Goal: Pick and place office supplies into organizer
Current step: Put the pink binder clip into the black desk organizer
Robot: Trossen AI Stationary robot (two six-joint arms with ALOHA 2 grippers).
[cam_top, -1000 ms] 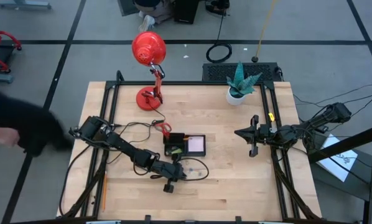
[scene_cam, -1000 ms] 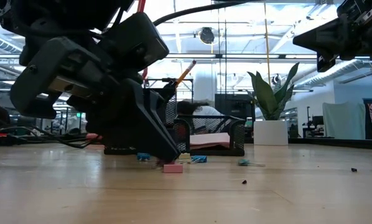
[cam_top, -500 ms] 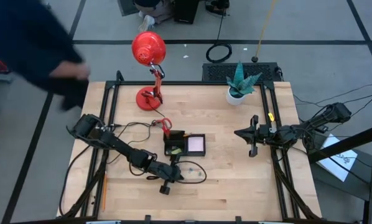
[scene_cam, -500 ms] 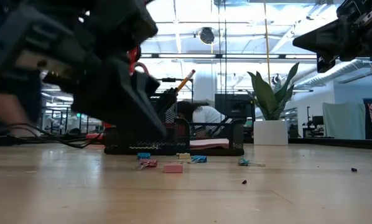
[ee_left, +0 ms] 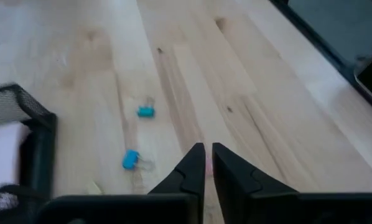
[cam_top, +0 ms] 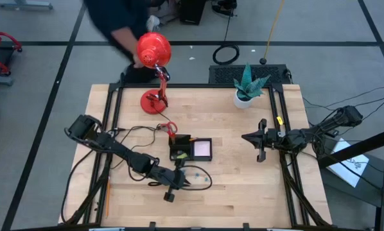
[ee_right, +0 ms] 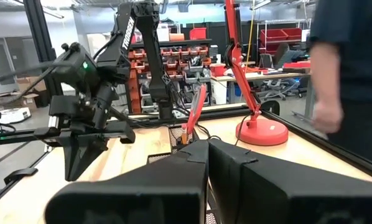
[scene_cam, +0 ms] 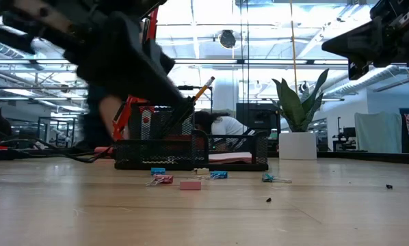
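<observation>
Blue tiny binder clips [ee_left: 130, 159] lie loose on the wooden table [cam_top: 243, 192] beside the black mesh organizer [cam_top: 192, 149], so I would spread my left gripper's [ee_left: 205, 163] nearly touching fingers, centre over one, then descend squarely.

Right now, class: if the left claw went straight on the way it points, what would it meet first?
Probably only bare tabletop. The left claw aims along the wood, with two blue clips off to one side of its line. Depth is hard to judge.
</observation>
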